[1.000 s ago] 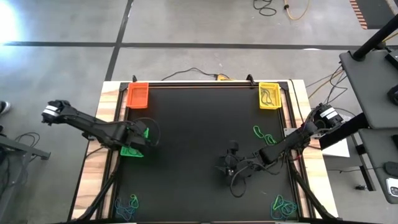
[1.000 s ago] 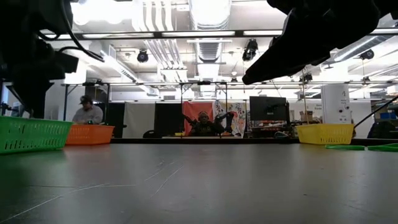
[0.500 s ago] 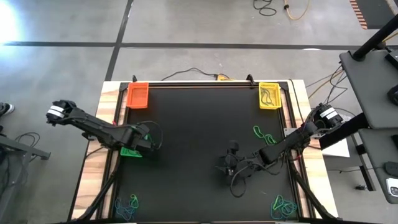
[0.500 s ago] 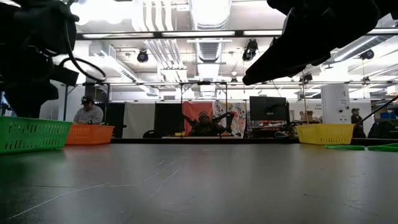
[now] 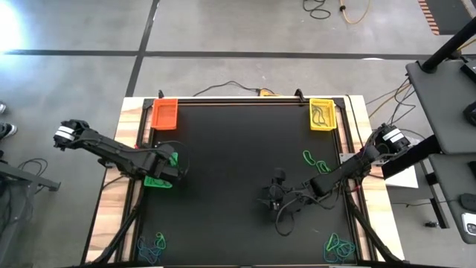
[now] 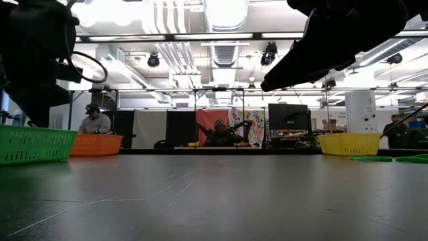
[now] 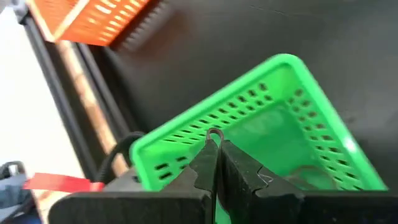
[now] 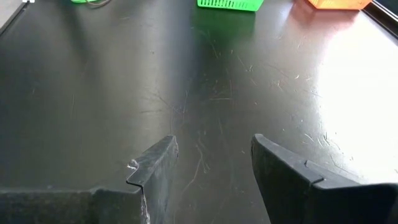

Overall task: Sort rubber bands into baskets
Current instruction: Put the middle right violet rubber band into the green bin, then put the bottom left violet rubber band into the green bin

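Left gripper point(image 7: 214, 149) hangs over the green basket point(image 7: 298, 118), fingers pressed together on a thin band point(image 7: 214, 133); the loop may cling on release and miss. Right gripper point(image 8: 214, 155), fingers spread, hovers mid-worktop point(image 8: 249, 81); loose rubber bands point(image 5: 316, 162) lie nearby.

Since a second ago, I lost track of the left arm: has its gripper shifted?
Barely. In the high view the left gripper, shut, stays over the green basket; only the arm's outer end edged slightly toward the orange basket.
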You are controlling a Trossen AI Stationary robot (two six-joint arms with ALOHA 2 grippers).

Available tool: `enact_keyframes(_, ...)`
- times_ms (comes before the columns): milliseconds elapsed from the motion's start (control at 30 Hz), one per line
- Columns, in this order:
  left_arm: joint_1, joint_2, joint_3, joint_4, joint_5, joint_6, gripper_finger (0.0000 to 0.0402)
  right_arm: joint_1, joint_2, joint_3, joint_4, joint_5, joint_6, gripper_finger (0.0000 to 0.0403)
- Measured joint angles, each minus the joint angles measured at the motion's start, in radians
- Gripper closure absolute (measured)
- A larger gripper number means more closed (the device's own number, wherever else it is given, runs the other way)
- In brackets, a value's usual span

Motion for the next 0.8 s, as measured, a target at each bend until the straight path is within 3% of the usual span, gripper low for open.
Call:
enact_keyframes(167, 0.006, 0.008, 0.000, 0.001, -0.048, -0.020, 0.0401, 0.000, 0.000, 0.000, 0.001, 0.000, 0.003, 0.0204)
enact_keyframes(500, 0.007, 0.029, 0.000, 0.012, -0.012, 0.018, 0.0397, 0.000, 0.000, 0.000, 0.001, 0.000, 0.018, 0.0204)
enact_keyframes(800, 0.006, 0.021, 0.068, -0.002, 0.086, 0.123, 0.0326, 0.000, 0.000, 0.000, 0.001, 0.000, 0.018, 0.0204)
